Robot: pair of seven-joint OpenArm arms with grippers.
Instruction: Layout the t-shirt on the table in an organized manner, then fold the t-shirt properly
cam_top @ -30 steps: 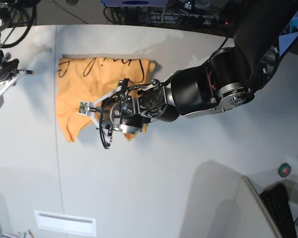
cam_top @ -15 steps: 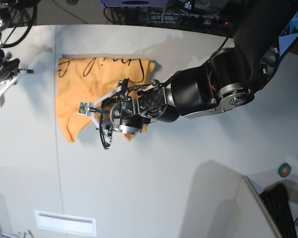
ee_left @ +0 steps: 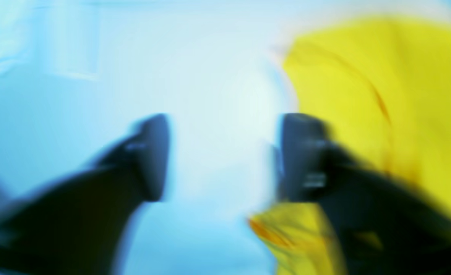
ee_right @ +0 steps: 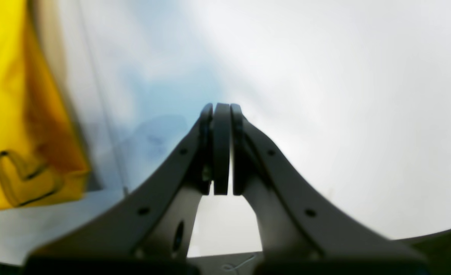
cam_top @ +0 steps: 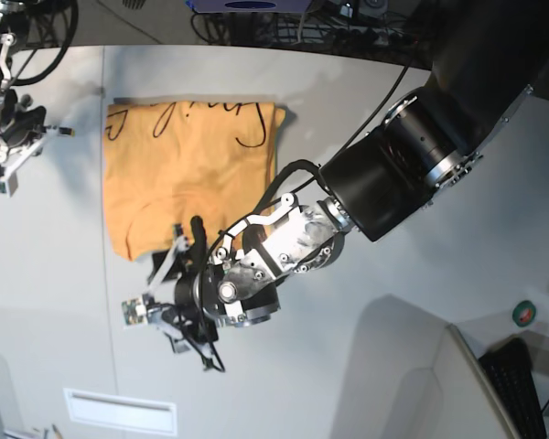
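Note:
The light orange t-shirt (cam_top: 188, 165) lies flat on the white table (cam_top: 55, 274), with its black cursive lettering along the far edge. My left gripper (cam_top: 178, 250) is open at the shirt's near hem. In the blurred left wrist view its jaws (ee_left: 223, 156) stand apart over bare table (ee_left: 218, 76), with the shirt (ee_left: 382, 88) to the right and under the right finger. My right gripper (cam_top: 27, 128) is off the shirt's far left corner. In the right wrist view it (ee_right: 221, 110) is shut and empty above the table (ee_right: 325, 76), and the shirt (ee_right: 7, 95) lies to its left.
A thin dark seam (cam_top: 107, 302) runs across the table. A white label (cam_top: 119, 410) lies near the front edge. A green and red tape roll (cam_top: 523, 313), a dark keyboard (cam_top: 517, 384) and a white panel (cam_top: 457, 384) sit at the front right. Cables run behind the table.
My left arm has swung from over the middle of the shirt toward the near hem and the table's front. The shirt now lies flatter and more uncovered. The right gripper shifted slightly.

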